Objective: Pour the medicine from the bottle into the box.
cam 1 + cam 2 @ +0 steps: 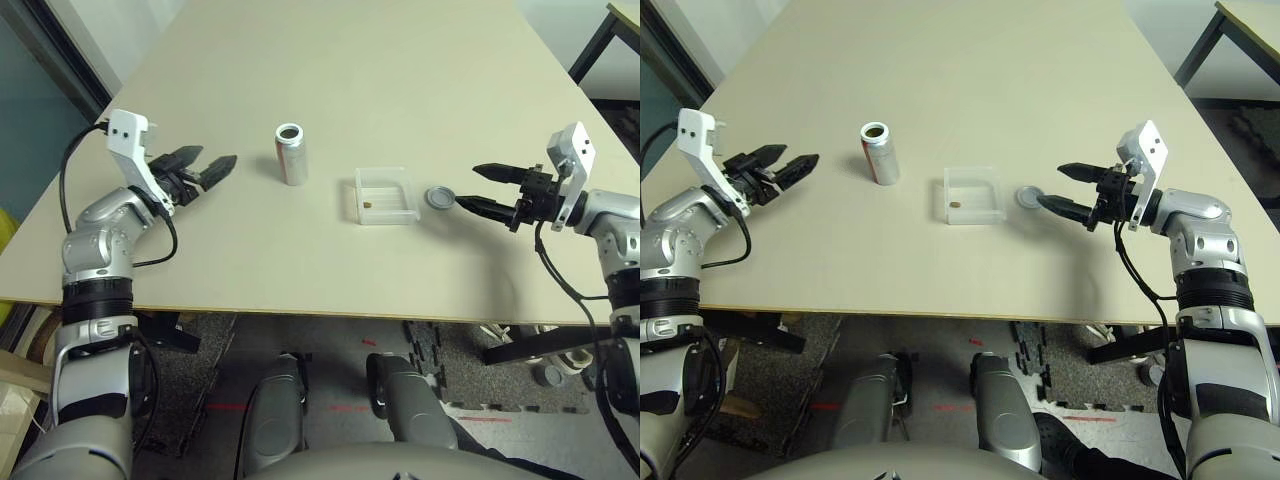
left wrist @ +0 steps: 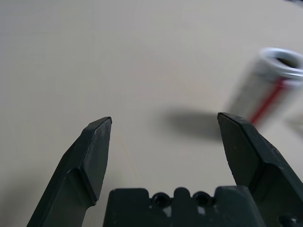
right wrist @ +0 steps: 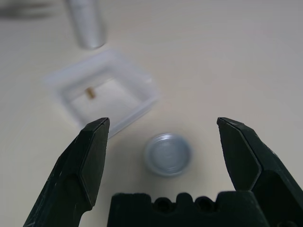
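Both claws wide open, empty, above desk. Right claw just beside grey cap, not touching. Left claw apart from upright bottle. Medicine in box, btwn bottle & cap.

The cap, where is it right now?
The round grey cap lies flat on the table, just right of the clear box, with the open right gripper beside it.
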`<action>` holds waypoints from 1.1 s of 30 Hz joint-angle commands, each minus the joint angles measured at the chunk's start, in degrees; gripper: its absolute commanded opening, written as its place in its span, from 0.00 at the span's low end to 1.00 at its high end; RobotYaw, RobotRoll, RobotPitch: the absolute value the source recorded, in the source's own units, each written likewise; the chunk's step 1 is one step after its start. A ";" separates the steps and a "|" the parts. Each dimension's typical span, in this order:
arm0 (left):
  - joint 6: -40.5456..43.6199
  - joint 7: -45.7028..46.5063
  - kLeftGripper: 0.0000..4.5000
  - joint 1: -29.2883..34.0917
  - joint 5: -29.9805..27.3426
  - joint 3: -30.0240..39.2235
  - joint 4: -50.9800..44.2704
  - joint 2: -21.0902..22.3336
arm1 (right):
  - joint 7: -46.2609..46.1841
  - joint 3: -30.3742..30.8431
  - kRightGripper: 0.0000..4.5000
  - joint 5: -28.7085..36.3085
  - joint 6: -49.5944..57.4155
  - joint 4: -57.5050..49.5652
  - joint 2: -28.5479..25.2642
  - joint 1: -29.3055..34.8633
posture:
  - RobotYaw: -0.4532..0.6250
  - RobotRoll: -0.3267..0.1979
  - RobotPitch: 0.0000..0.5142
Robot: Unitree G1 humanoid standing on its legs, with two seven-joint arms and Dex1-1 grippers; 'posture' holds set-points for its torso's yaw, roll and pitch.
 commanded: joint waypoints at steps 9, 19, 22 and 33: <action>-12.21 5.07 1.00 -10.68 4.49 1.14 23.63 4.12 | -11.02 -7.94 1.00 1.84 -1.95 4.20 -0.87 0.35 | 0.29 0.62 0.36; -17.18 7.52 1.00 -14.83 7.00 0.70 32.60 4.93 | -19.63 -11.55 1.00 1.91 -4.73 8.21 -0.83 0.82 | 0.28 0.62 0.40; -17.97 8.26 1.00 -15.48 7.42 0.79 34.30 5.41 | -20.01 -11.42 1.00 1.71 -5.12 8.09 -0.46 1.00 | 0.28 0.62 0.41; -19.38 9.12 1.00 -15.10 8.07 1.02 36.43 5.79 | -21.13 -12.16 1.00 2.47 -5.84 7.60 -0.13 2.47 | 0.28 0.62 0.42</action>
